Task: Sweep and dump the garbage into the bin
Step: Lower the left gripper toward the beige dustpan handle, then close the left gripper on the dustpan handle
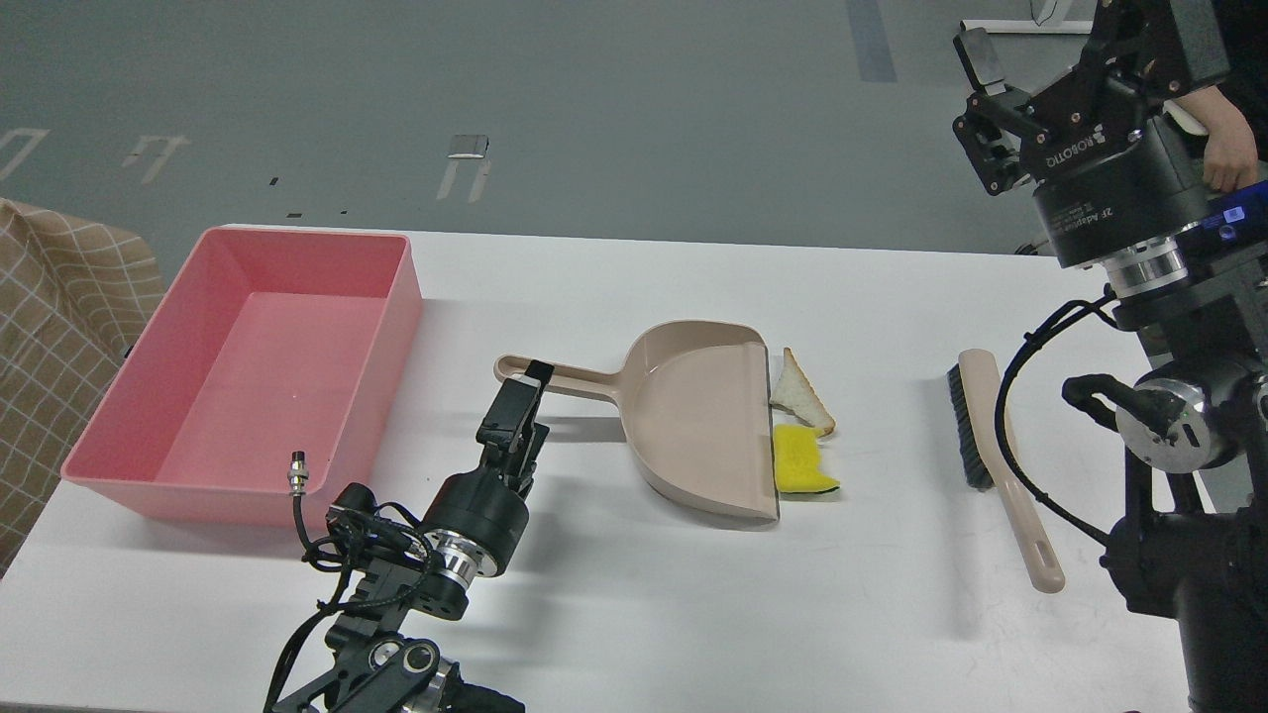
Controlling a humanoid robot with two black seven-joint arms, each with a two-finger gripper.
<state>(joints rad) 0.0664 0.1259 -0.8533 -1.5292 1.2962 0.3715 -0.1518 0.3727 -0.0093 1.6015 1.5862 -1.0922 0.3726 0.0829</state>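
The bread half-slice [797,394] and the yellow sponge [797,465] lie on the white table right at the open lip of the beige dustpan [693,416]. The pink bin [396,327] stands at the left, and nothing lies in it. My left gripper [528,386] is low over the table with its tip at the end of the dustpan handle [580,378]. It is seen edge-on, so its fingers cannot be told apart. My right gripper [976,109] is raised high at the far right, open and holding nothing.
A beige hand brush [996,436] with black bristles lies on the table [644,594] to the right of the garbage, under my right arm. A chequered cloth [59,327] is off the table's left edge. A person's hand [1228,149] shows at the top right.
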